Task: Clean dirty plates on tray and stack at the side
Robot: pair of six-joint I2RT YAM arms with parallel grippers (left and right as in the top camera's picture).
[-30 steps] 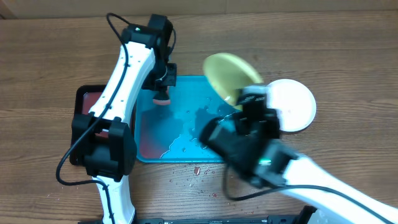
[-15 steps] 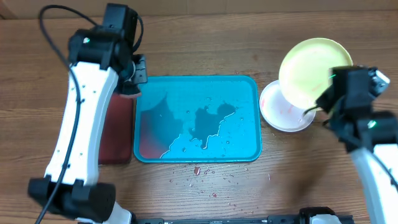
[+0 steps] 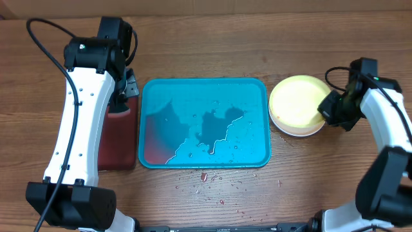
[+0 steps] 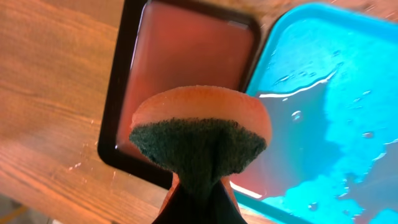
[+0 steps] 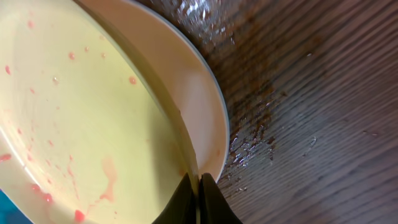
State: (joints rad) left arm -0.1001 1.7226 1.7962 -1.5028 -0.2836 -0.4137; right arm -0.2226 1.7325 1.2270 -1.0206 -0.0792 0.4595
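On my overhead feed the turquoise tray lies in the middle of the wooden table with no plate on it. A puddle of water spreads across its floor, and a reddish film sits in its near-left corner. Red droplets speckle the wood just in front of the tray.

The 2 plates I can see are stacked on the table just right of the tray. The pale yellow plate is on top, nested in a whitish plate whose rim shows along the near edge. On the right wrist feed the yellow plate carries pink flecks and a thin smear, and the wood beside the stack looks wet.

The right gripper is at the right-hand edge of the stack, and its jaws are pinched together on the yellow plate's rim. I cannot tell whether that plate lies fully flat in the one beneath.

The left gripper hangs over the dark red tray, which sits against the left side of the turquoise one. Its jaws are clamped on a sponge, orange foam with a dark green scouring face. The sponge is held above the black-rimmed tray's far end, close to the turquoise rim.
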